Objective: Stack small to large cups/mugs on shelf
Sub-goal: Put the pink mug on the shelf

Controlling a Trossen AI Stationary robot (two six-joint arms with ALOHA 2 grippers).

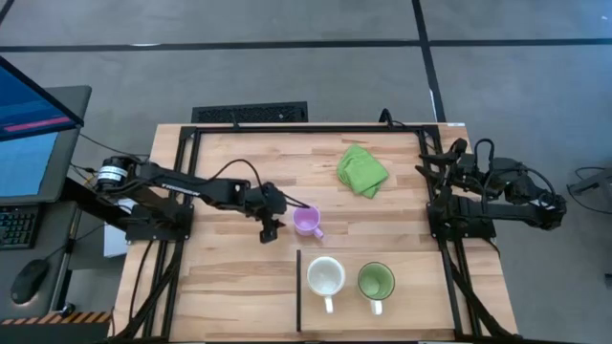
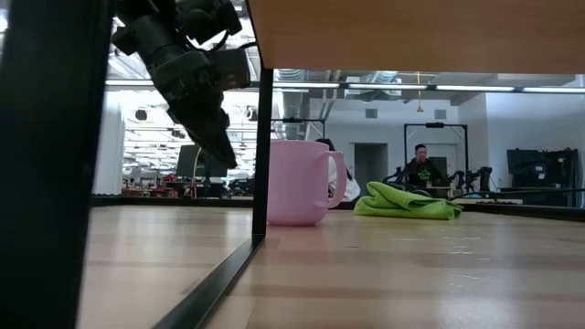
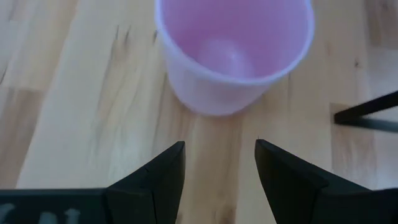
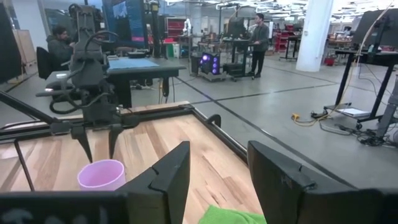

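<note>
The left gripper (image 1: 272,227) hangs just beside the purple mug (image 1: 306,222), on the side away from its handle, with the fingers (image 3: 163,177) partly open and nothing between them. The left wrist view shows the mug's open mouth directly ahead of the gap, an alignment that suits a grasp over the rim or wall. The purple mug stands upright on the bare table (image 1: 229,277), outside the shelf (image 1: 421,296), which the black strip (image 1: 298,287) marks off. The white mug (image 1: 325,278) and green mug (image 1: 376,281) stand upright side by side on top of the shelf, handles toward the table's front edge, apart from each other. The purple mug therefore appears to be the next item to move, and no stacking is visible yet. The right gripper (image 1: 427,168) waits at the right side of the table, open and empty, clear of the work. The green cloth (image 1: 361,169) lies behind the mugs, clear of the likely path.
</note>
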